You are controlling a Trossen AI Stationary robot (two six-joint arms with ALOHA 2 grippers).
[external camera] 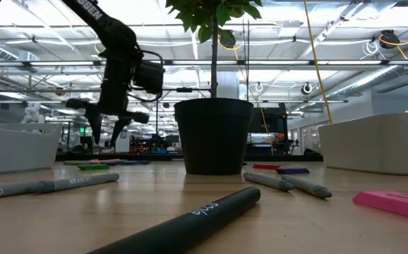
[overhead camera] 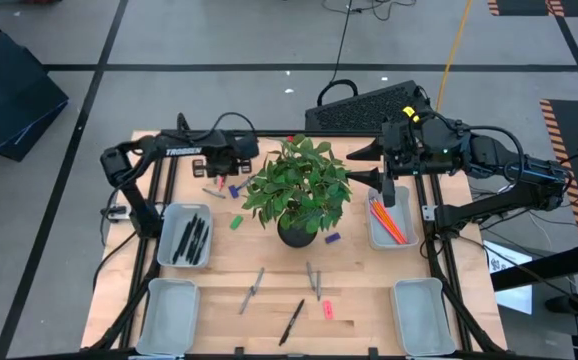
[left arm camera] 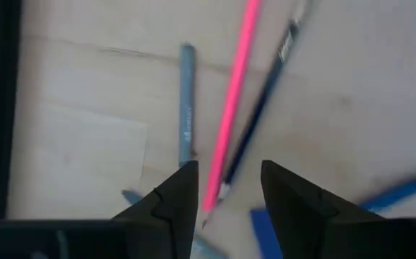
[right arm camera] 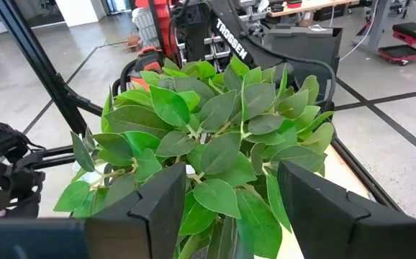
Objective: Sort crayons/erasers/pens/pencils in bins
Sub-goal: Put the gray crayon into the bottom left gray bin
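You see 4 shallow pale plastic bins [overhead camera: 185,235] around the dark round plant pot [overhead camera: 298,232]: black pens [overhead camera: 191,240] in 1, thin orange pencils [overhead camera: 387,221] in another.

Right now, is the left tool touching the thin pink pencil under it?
No. In the left wrist view the open left tool straddles the thin pink pencil, but it is well above the pencil.

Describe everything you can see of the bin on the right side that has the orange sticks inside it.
The bin is a shallow, pale grey-white tray of plastic look, rectangular with rounded corners. It lies flat on the wooden table, right of the potted plant, near the table's right edge. Several thin orange and red pencils lie slanted inside it. The right gripper hangs over its far end, jaws open.
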